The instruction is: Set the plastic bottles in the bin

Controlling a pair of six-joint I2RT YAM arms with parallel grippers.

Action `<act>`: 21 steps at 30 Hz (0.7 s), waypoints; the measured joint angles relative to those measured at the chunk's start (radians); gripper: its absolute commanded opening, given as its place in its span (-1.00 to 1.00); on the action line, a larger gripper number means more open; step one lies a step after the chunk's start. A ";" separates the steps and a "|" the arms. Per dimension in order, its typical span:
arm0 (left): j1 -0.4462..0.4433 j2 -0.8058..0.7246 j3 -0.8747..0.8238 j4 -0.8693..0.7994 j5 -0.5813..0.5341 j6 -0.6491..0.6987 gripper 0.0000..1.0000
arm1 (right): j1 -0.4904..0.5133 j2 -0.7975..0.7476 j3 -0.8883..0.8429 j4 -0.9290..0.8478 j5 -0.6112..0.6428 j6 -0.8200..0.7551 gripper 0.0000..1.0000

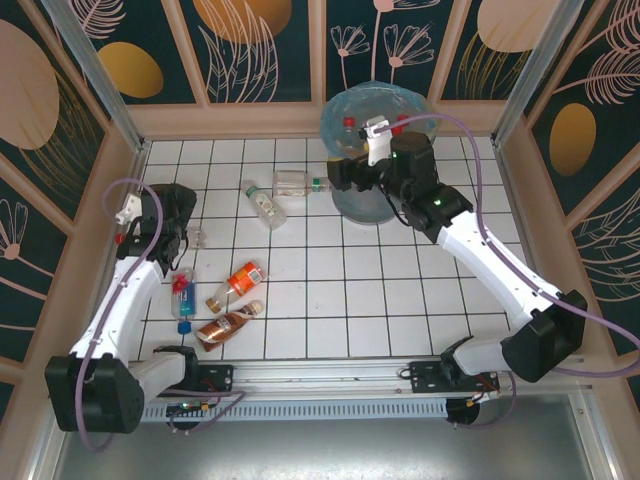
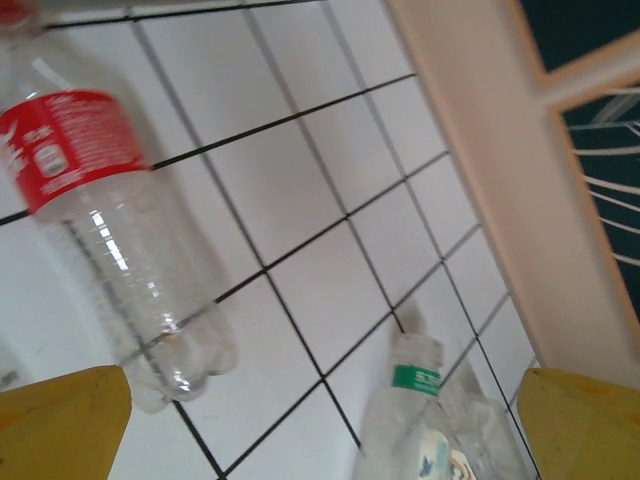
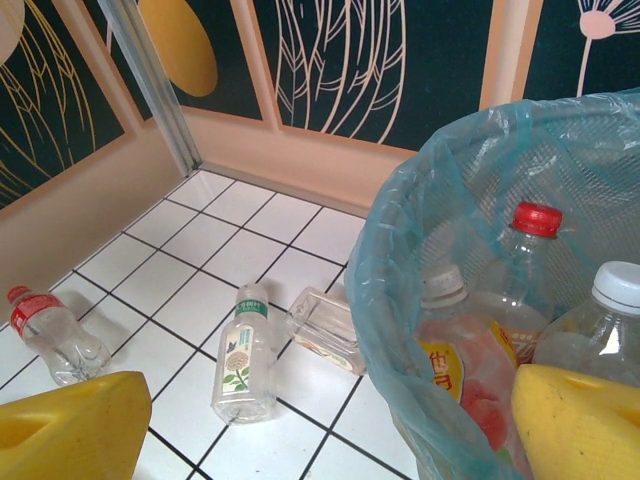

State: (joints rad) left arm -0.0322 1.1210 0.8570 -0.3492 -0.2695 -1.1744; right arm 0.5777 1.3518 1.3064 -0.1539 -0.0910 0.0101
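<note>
The bin (image 1: pixel 352 205), lined with a light-blue bag, stands at the back right. Inside it are a red-capped bottle (image 3: pixel 537 222), a white-capped one (image 3: pixel 620 292) and a pink-labelled one (image 3: pixel 455 355). My right gripper (image 1: pixel 338 172) (image 3: pixel 325 430) hangs open over the bin's left rim (image 3: pixel 395 250), holding nothing. On the tiles lie a green-capped bottle (image 1: pixel 265 203) (image 3: pixel 243 355) (image 2: pixel 425 420), a clear square bottle (image 1: pixel 300 183) (image 3: pixel 325 330) and a red-labelled bottle (image 2: pixel 95 210) (image 3: pixel 50 335). My left gripper (image 1: pixel 188 235) (image 2: pixel 320 425) is open above the tiles, beside the red-labelled bottle.
Three more bottles lie front left: a red-and-blue one (image 1: pixel 182 295), an orange one (image 1: pixel 240 280) and a brown one (image 1: pixel 228 325). A pale wooden wall (image 2: pixel 500 150) borders the tiled floor. Bare tiles stretch across the middle and front right.
</note>
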 measured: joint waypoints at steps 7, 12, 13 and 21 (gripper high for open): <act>0.097 0.157 -0.010 -0.007 0.051 -0.065 0.97 | 0.000 -0.010 -0.029 0.024 -0.024 0.000 0.85; 0.143 0.313 0.014 -0.015 0.106 -0.018 0.98 | 0.000 -0.021 -0.063 0.036 -0.034 0.000 0.86; 0.146 0.347 0.030 -0.023 0.110 -0.004 0.98 | 0.000 -0.023 -0.067 0.038 -0.034 -0.001 0.86; 0.150 0.515 0.144 -0.037 0.130 0.073 0.97 | 0.000 -0.025 -0.080 0.045 -0.034 -0.003 0.86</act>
State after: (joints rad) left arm 0.1181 1.6360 1.0008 -0.3859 -0.1394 -1.1015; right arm 0.5777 1.3266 1.2266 -0.1093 -0.1249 0.0067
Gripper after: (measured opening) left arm 0.986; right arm 0.929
